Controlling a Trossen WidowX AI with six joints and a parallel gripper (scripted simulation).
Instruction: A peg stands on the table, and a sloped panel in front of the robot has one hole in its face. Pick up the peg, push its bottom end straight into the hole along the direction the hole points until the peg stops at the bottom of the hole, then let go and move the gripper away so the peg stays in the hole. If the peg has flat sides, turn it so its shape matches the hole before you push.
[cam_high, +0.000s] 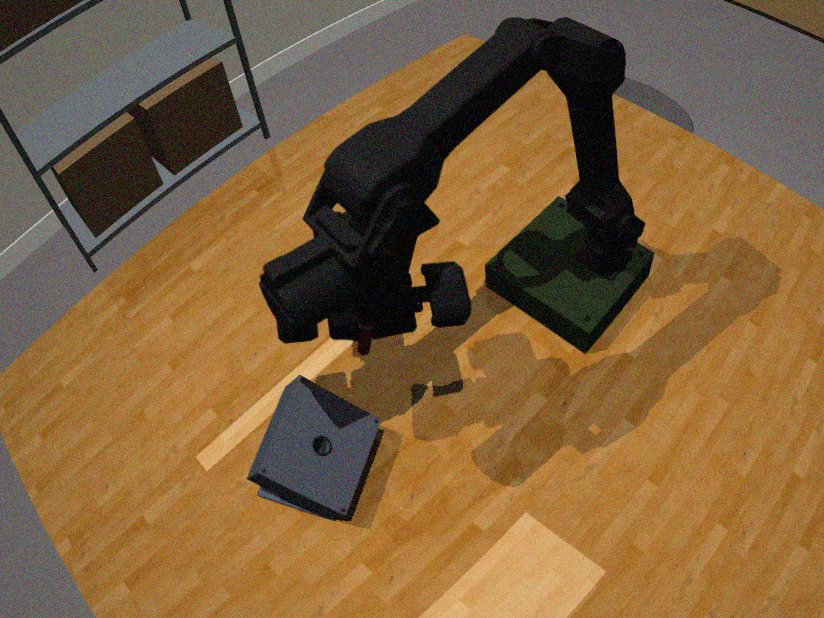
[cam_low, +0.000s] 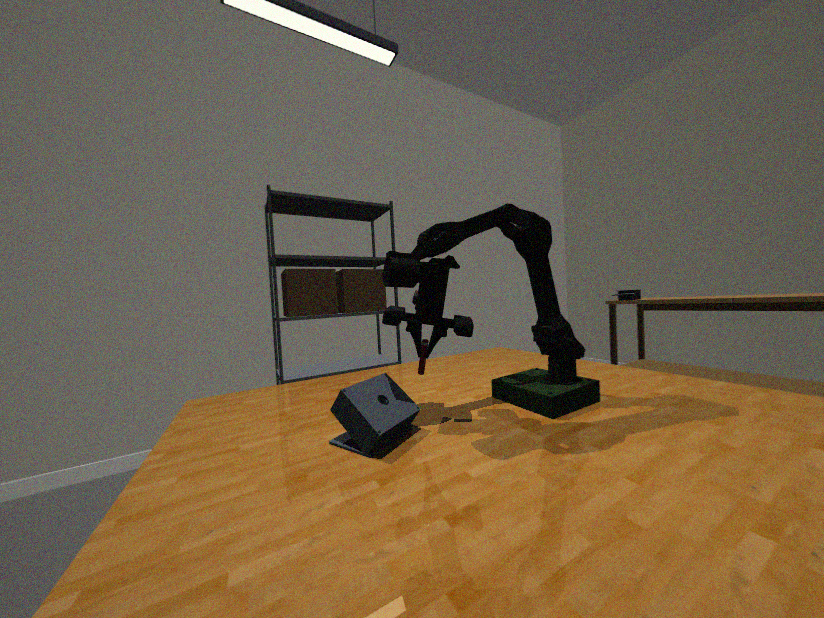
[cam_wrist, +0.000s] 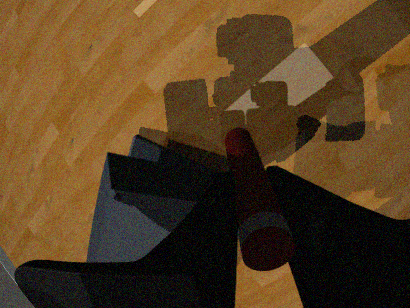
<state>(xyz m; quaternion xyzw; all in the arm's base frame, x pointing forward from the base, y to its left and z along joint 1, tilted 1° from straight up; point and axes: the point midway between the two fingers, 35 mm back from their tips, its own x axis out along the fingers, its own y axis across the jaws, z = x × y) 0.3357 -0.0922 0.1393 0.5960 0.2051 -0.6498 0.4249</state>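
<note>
The dark red round peg (cam_high: 364, 340) (cam_low: 421, 362) (cam_wrist: 252, 185) has a grey band near its upper end. My gripper (cam_low: 424, 348) (cam_wrist: 249, 179) is shut on the peg and holds it in the air, slightly tilted, with its lower end free. The blue-grey sloped panel (cam_high: 286, 432) (cam_low: 366, 402) (cam_wrist: 112, 230) stands on the table, below and to the left of the peg in the top and exterior views. Its round hole (cam_high: 322, 445) (cam_low: 383, 399) is empty. In the wrist view the fingers hide part of the panel, and the hole is not visible.
The arm's green base (cam_high: 565, 292) (cam_low: 545, 399) stands on the wooden table (cam_high: 465, 545) (cam_low: 532, 532), to the right of the panel. Shadows of the arm fall across the table. A shelf with brown boxes (cam_high: 193, 116) (cam_low: 309, 291) stands beyond the table.
</note>
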